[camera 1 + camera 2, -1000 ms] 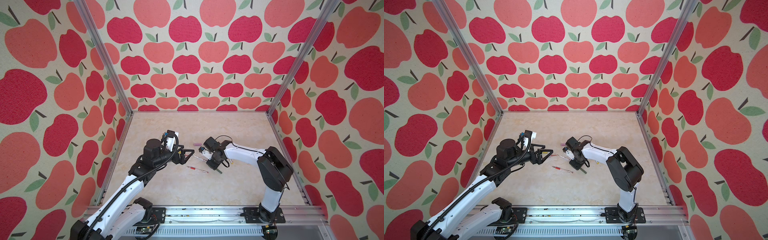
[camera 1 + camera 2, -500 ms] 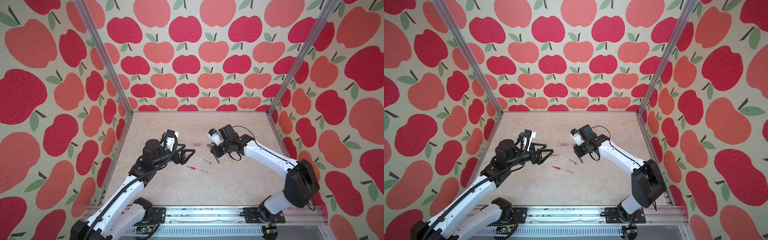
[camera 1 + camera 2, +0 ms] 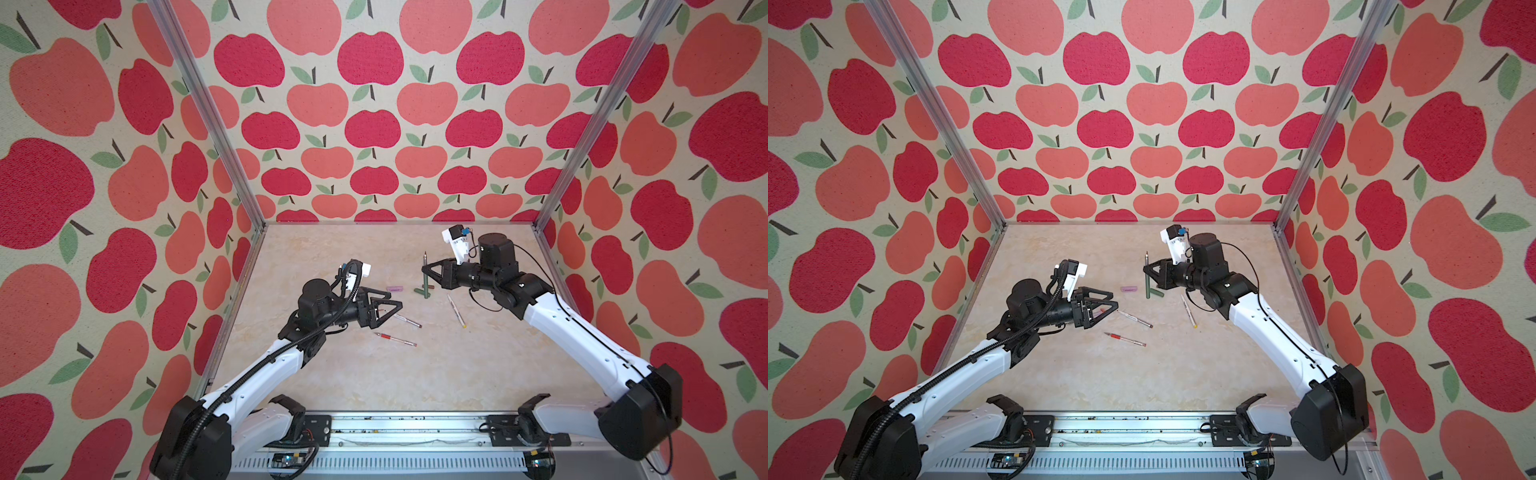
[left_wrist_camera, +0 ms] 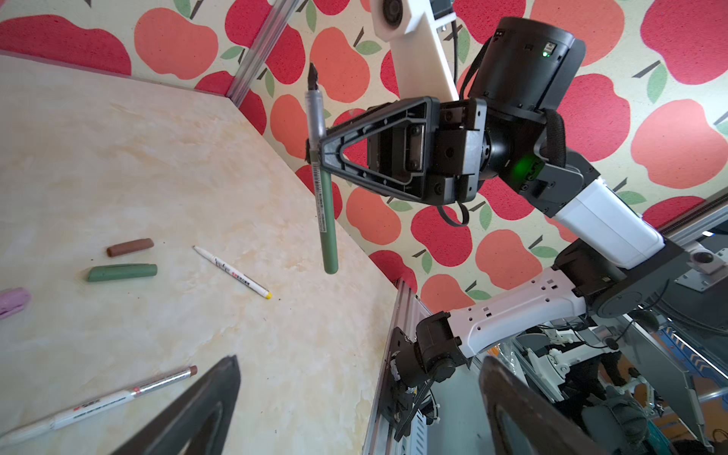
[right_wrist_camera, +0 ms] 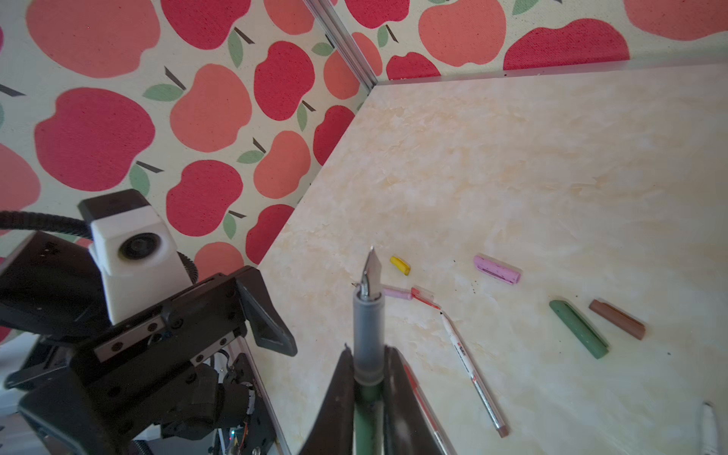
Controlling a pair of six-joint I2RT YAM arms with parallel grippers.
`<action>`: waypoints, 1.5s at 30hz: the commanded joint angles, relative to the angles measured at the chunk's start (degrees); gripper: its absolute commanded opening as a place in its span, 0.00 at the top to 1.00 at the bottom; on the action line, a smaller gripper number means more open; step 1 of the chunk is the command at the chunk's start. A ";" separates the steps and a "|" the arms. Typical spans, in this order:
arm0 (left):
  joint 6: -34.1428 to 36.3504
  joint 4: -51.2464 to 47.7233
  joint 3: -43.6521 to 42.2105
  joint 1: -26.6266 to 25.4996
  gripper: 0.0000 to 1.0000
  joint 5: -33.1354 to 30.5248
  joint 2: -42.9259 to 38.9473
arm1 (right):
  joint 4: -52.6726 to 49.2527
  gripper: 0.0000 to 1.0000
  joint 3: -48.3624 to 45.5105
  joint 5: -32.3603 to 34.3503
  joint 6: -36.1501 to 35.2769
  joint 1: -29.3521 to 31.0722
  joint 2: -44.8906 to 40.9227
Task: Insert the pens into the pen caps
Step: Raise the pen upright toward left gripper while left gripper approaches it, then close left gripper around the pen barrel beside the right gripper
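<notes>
My right gripper (image 3: pixel 425 273) (image 5: pixel 368 364) is shut on the dark green pen (image 3: pixel 424 266) (image 4: pixel 324 205), held upright above the table with its nib up. Below it lie the dark green cap (image 4: pixel 122 272) (image 5: pixel 578 329), the brown cap (image 4: pixel 130 247) and the lilac cap (image 3: pixel 395 288). My left gripper (image 3: pixel 395 300) (image 4: pixel 359 358) hangs open and holds nothing, over the pink pen (image 5: pixel 396 292) and the red cap (image 5: pixel 421 293). A yellow cap (image 5: pixel 400 265) lies just beyond them. On the table also rest the white-and-brown pen (image 3: pixel 407 320), red pen (image 3: pixel 395 339) and white-and-yellow pen (image 3: pixel 456 311).
Apple-patterned walls with aluminium corner posts (image 3: pixel 582 137) close in the beige table (image 3: pixel 374 386) on three sides. A metal rail (image 3: pixel 399 432) carrying both arm bases runs along the front edge.
My right gripper has risen off the table and drawn back with the green pen, which now stands upright. The right arm has swung out to the right. The left gripper has hardly moved.
</notes>
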 commanded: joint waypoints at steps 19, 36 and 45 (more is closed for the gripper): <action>-6.86 11.11 6.01 -3.03 0.08 1.51 9.71 | 10.12 0.87 -2.72 -7.88 5.49 5.87 -2.21; -9.32 11.20 8.98 -3.77 0.31 3.51 12.97 | 13.99 0.88 -5.00 -7.70 5.28 6.67 -2.37; -9.51 10.56 9.33 -3.98 0.48 4.57 13.26 | 13.39 0.88 -5.36 -6.79 3.05 6.85 -3.36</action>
